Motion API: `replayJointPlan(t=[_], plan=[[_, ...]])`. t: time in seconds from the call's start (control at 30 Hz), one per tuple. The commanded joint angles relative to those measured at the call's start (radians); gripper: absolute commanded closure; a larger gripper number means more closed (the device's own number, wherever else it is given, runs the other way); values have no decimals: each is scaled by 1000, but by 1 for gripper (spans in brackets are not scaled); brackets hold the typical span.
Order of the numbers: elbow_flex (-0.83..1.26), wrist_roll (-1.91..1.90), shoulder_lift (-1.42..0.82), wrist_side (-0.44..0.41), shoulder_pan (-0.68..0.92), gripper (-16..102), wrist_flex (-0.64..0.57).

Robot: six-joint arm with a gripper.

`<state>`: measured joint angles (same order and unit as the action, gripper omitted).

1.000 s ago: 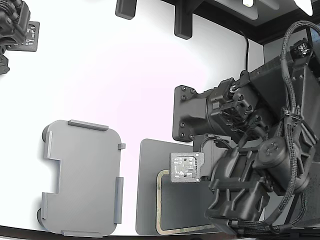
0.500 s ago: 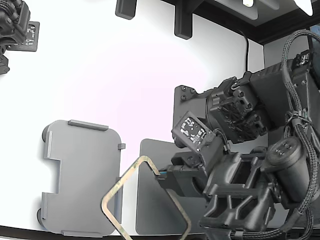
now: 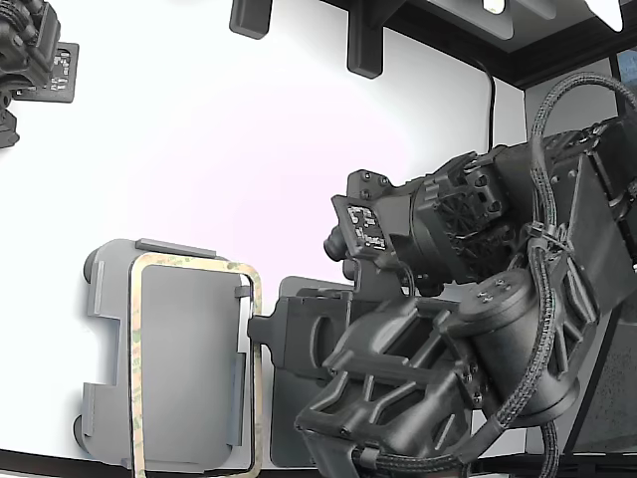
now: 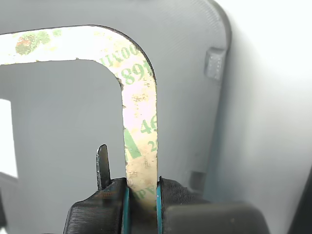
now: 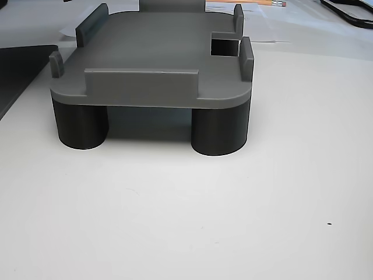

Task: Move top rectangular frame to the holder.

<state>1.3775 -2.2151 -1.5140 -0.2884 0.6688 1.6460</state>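
Note:
The beige-tan rectangular frame (image 3: 136, 368) with green mottling lies flat over the light grey holder (image 3: 105, 299) at the lower left of the exterior view. Its right side overhangs the holder's right edge. My gripper (image 3: 255, 329) is shut on the middle of that right side. In the wrist view the gripper (image 4: 142, 190) pinches the frame (image 4: 141, 122) between two black fingers (image 4: 178, 197), with the holder's surface (image 4: 185, 97) behind it. The other view shows the holder (image 5: 157, 58) on dark round legs with no frame touching it. The frame does not show in that view.
A dark grey flat mat (image 3: 283, 398) lies just right of the holder in the exterior view, mostly under my arm (image 3: 448, 368). A second arm (image 3: 25, 50) sits at the top left. Black brackets (image 3: 363, 45) stand at the table's far edge.
The frame lay on the dark mat, was lifted tilted, and now sits level over the holder. My gripper swung to the exterior view's left with it.

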Motion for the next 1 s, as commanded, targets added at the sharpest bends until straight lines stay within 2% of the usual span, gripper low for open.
replayJointPlan(t=[0.0, 0.4, 0.97], plan=[[-57, -26, 3, 8, -20, 97, 11], [-120, -46, 115, 29, -54, 97, 11], [-75, -5, 123, 55, -72, 97, 11]])
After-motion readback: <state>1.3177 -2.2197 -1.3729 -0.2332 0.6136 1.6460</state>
